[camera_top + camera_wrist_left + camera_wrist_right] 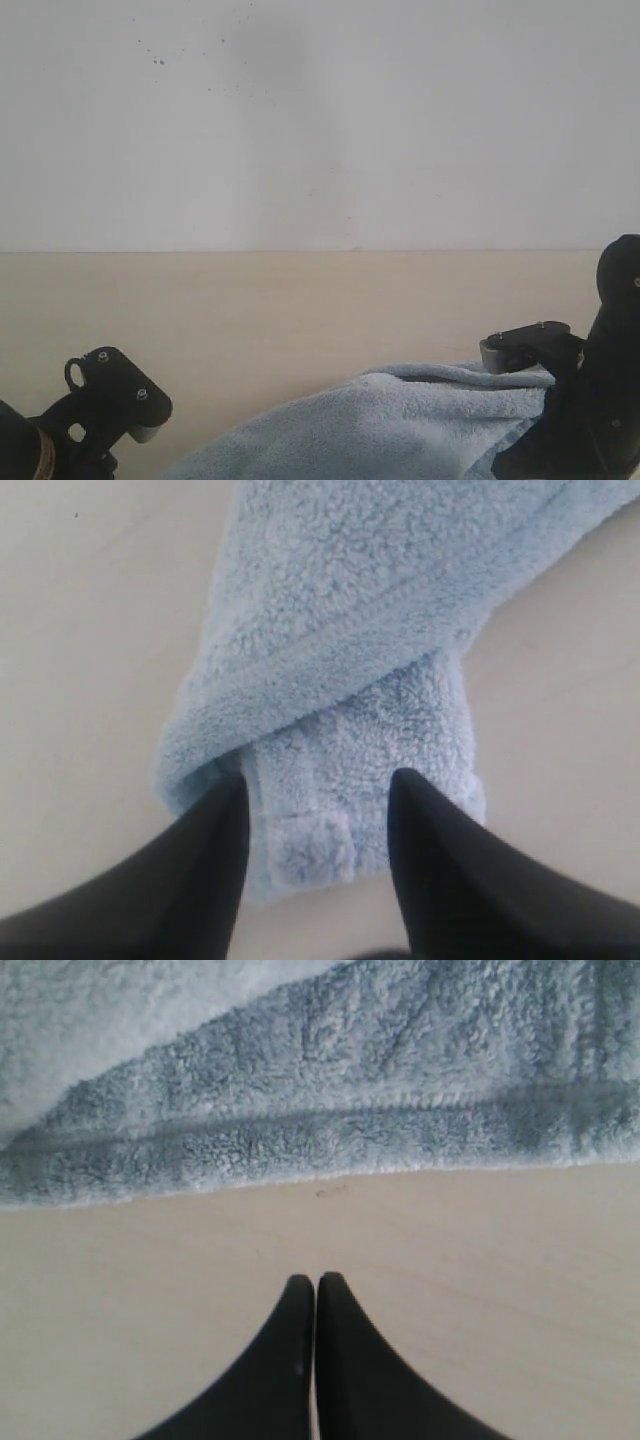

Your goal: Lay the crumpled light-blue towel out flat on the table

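The towel [350,630] lies on the counter [250,310], folded over on itself and drawn into a narrow, bunched end rather than spread flat, so most of the job is not yet done. My left end effector [318,800] has its fingers apart, one on each side of that narrow end. The cloth between them looks slack rather than pinched, so I judge it straddled, not gripped. From there the towel's long axis runs straight away from my left fingertips and widens as it goes, with one fold lying diagonally over the layer beneath. My right end effector [316,1280] has its fingers pressed together, holds nothing and sits over bare counter. The towel's stitched hem runs crosswise just beyond its tips, near but not touching. In the exterior view the cloth stretches from the lower middle towards my right arm, so both arms are close to it, but only my left is lined up on an end. The coming move, as I see it, turns on that. My left needs to close on the end between its fingers, and my right needs to open and take the hem ahead of it. Then the two can draw apart along the long axis and pull the fold out
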`<state>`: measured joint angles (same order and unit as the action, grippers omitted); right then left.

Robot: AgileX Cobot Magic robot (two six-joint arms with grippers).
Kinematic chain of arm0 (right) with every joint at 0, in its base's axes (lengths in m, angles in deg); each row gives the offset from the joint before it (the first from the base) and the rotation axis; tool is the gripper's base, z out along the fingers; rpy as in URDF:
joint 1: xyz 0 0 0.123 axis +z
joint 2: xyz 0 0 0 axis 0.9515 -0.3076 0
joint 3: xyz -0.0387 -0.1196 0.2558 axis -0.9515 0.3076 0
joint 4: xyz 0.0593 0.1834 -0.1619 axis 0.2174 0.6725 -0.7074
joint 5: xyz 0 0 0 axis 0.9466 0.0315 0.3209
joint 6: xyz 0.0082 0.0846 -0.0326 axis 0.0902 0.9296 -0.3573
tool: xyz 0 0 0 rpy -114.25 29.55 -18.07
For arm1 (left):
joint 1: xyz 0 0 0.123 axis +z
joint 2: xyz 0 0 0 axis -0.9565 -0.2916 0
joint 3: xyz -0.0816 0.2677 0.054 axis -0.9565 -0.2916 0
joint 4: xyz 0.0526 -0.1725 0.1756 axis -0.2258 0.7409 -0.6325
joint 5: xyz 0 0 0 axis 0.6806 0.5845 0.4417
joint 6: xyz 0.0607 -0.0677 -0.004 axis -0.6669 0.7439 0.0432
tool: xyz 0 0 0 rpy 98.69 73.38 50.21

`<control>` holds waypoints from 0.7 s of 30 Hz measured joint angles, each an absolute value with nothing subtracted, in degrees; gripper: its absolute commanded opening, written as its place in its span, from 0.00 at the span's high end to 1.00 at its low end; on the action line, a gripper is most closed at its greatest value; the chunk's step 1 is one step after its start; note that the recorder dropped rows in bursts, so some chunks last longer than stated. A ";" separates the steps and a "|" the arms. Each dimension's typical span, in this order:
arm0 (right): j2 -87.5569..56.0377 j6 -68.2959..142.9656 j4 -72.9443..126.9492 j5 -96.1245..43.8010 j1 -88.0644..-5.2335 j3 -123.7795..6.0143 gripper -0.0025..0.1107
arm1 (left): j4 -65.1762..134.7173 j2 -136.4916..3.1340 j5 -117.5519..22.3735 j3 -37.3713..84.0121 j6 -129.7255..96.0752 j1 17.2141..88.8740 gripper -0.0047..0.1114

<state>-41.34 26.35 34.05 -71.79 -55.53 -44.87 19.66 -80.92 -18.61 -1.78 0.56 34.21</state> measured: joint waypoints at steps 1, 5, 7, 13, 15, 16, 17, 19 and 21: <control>-41.34 26.35 34.20 -71.69 -55.53 -44.87 0.98 | 19.57 -81.49 -18.71 -1.98 0.56 34.21 0.58; -41.34 26.35 34.69 -71.67 -55.53 -44.82 0.98 | 19.41 -83.81 -19.03 -2.00 0.56 34.21 0.58; -41.34 26.34 34.84 -71.57 -55.53 -44.82 0.98 | 19.41 -84.33 -19.13 -2.00 0.56 34.21 0.58; -41.34 26.22 35.08 -71.57 -55.53 -44.82 0.98 | 18.03 -85.37 -19.61 -2.00 0.56 34.21 0.58; -41.34 26.22 35.08 -71.57 -55.53 -44.82 0.98 | 16.04 -86.24 -19.61 -2.00 0.56 34.21 0.59; -41.34 26.22 35.08 -71.57 -55.53 -44.82 0.98 | 15.25 -86.68 -19.72 -2.00 0.56 34.21 0.61; -41.34 26.22 35.08 -71.57 -55.53 -44.82 0.98 | 14.87 -86.94 -19.83 -2.00 0.56 34.21 0.63; -41.34 26.22 35.08 -71.57 -55.53 -44.82 0.98 | 14.63 -87.20 -20.15 -2.00 0.56 34.21 0.74; -41.34 26.22 35.18 -71.57 -55.53 -44.82 0.98 | 14.63 -87.20 -20.15 -2.00 0.56 34.21 0.85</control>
